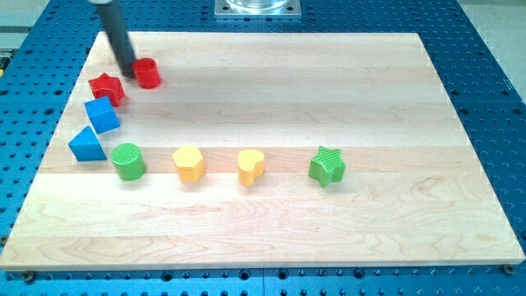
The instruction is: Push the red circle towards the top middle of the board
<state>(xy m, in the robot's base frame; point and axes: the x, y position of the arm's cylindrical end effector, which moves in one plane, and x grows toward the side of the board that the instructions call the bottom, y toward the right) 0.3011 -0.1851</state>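
Note:
The red circle (148, 72) is a short red cylinder near the board's top left. My tip (129, 74) is the lower end of the dark rod that comes down from the view's top left. It stands right against the red circle's left side, between it and the red star (107, 88), which lies just below and to the left. The rod hides a little of the board behind it.
A blue cube (102, 114) and a blue triangle (86, 145) lie below the red star. A green circle (128, 161), a yellow hexagon (189, 164), a yellow heart (251, 166) and a green star (327, 167) form a row across the wooden board (329, 90). A metal base (257, 8) sits above the top edge.

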